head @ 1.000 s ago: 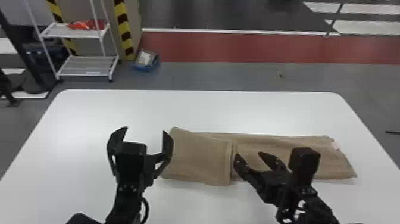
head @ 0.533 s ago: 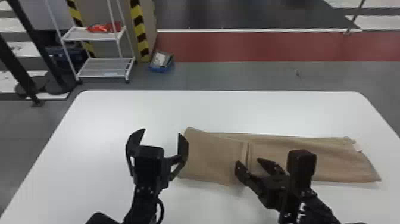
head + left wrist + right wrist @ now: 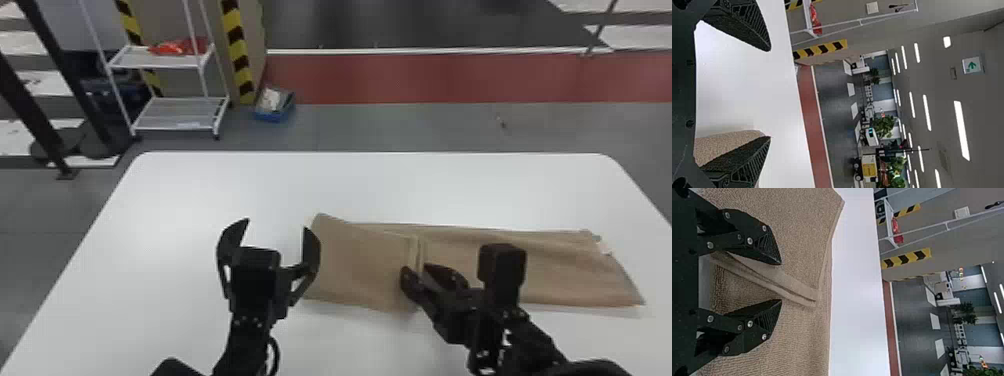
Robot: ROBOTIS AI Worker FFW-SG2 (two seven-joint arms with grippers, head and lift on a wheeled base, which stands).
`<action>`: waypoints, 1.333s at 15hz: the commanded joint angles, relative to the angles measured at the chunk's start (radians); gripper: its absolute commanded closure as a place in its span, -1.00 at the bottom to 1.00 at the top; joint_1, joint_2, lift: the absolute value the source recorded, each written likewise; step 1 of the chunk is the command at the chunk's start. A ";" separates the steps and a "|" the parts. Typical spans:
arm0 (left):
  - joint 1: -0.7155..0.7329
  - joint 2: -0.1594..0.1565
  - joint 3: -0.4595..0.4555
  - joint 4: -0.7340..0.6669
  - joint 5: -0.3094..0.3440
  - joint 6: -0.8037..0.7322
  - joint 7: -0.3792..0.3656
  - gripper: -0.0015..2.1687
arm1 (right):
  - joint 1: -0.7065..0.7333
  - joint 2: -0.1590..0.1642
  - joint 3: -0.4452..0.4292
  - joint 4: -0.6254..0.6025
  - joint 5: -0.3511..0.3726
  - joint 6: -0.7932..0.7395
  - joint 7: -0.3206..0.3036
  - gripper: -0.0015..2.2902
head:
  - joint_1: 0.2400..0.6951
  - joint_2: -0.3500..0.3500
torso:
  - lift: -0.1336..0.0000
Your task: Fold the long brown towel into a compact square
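Two black claws work above a white surface (image 3: 200, 200), where a long brown towel (image 3: 540, 270) lies flat, stretching from the middle toward the right edge. Its left part is doubled over, the hem (image 3: 796, 297) of that upper layer crossing the cloth beneath. The right claw (image 3: 417, 270) stands partly open at this hem, a fingertip to each side, with nothing clamped between them. The left claw (image 3: 276, 226) spreads wide by the folded end, empty.

The textured cloth looks light, limp and soft, unlikely to break or slip from a firm pinch, but apt to sag and wrinkle if lifted by a single point. Stacked layers could slide apart if dragged. The hem offers a thicker grip for straightening the fold; for the next turn, the best hold is probably the single-layer end beside the surface's right edge, near the white tag (image 3: 604, 246), taken at both corners and carried low.
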 commanded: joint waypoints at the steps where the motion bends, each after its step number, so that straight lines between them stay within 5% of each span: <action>1: 0.000 0.001 -0.003 0.000 0.000 0.000 0.001 -0.93 | -0.013 0.000 0.004 0.000 0.000 0.022 -0.001 -0.27 | 1.00 0.08 | -0.77; 4: 0.002 0.002 -0.003 -0.001 -0.002 0.000 0.002 -0.93 | -0.025 0.000 0.010 -0.005 -0.003 0.037 -0.001 -0.23 | 1.00 0.09 | -0.77; 9: 0.005 0.002 -0.005 -0.006 -0.006 0.003 0.002 -0.92 | -0.034 -0.002 0.012 -0.017 -0.009 0.065 -0.001 0.11 | 1.00 0.10 | -0.77; 13: 0.006 0.002 -0.005 -0.008 -0.014 0.003 0.007 -0.92 | -0.028 -0.012 -0.022 -0.123 -0.041 0.083 0.011 0.13 | 1.00 0.11 | -0.77; 17: 0.028 0.004 0.021 -0.034 -0.011 -0.009 0.018 -0.92 | -0.003 -0.077 -0.215 -0.290 -0.126 0.230 0.056 0.13 | 1.00 0.04 | -0.77; 20: 0.046 0.004 0.038 -0.052 0.000 -0.052 0.019 -0.92 | 0.000 -0.107 -0.419 -0.259 -0.163 0.267 0.122 0.13 | 1.00 -0.20 | -0.77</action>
